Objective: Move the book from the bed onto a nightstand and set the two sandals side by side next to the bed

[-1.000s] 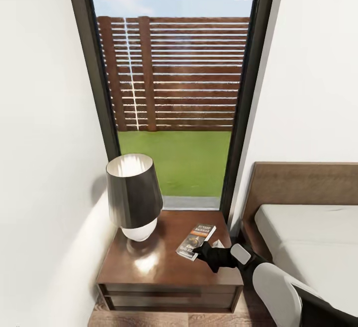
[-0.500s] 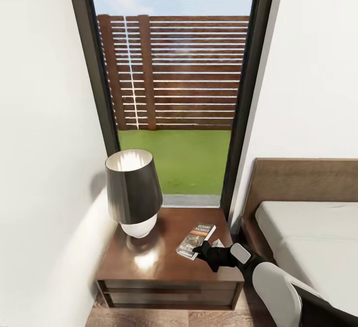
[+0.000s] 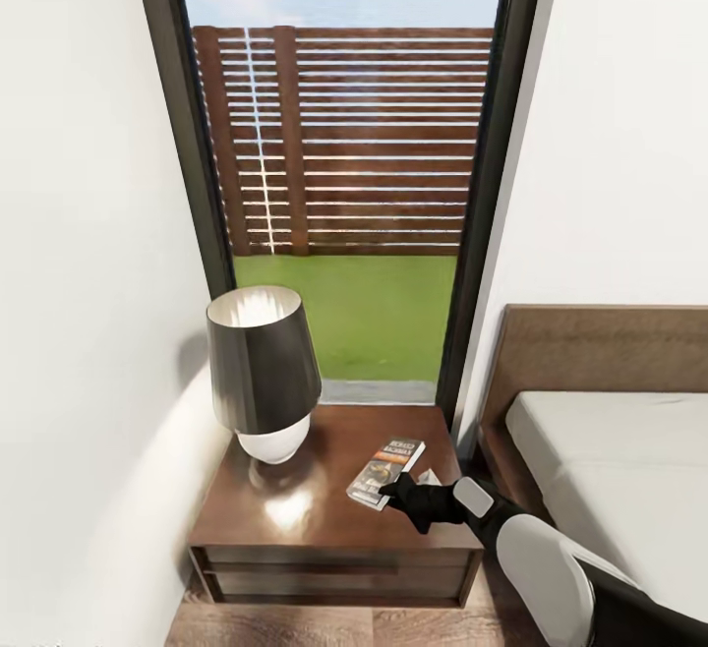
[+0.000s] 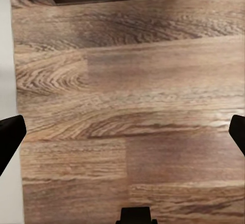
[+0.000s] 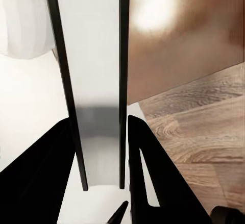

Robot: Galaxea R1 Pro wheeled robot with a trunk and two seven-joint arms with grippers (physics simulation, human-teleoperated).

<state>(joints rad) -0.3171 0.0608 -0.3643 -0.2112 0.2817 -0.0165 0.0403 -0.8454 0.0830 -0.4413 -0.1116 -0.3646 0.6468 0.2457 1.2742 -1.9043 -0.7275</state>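
Over the nightstand (image 3: 295, 519) under the tall window (image 3: 344, 165), the book (image 3: 385, 472) is held above the glossy brown tabletop, toward its right side, cover up with white lettering and an orange band showing. The right hand (image 3: 401, 495) reaches in from the bed side and its black fingers close on the book's near corner; in the right wrist view the two dark fingers (image 5: 153, 173) sit on either side of a thin pale slab seen edge-on, so the right hand (image 5: 102, 183) is grasping the book (image 5: 97, 81), which is held up over the nightstand. A lamp (image 3: 261, 372) with a dark shade and white base stands on the left part of the tabletop, well apart from the book. The bed (image 3: 610, 460), with its brown headboard and pale mattress, stands just beside the nightstand on the right. Beyond the glass are a slatted fence (image 3: 374, 136) and grass.

The left hand (image 4: 122, 132) hangs over the wood-plank floor (image 4: 127, 106), its fingertips spread wide at the two edges of the left wrist view, holding nothing.
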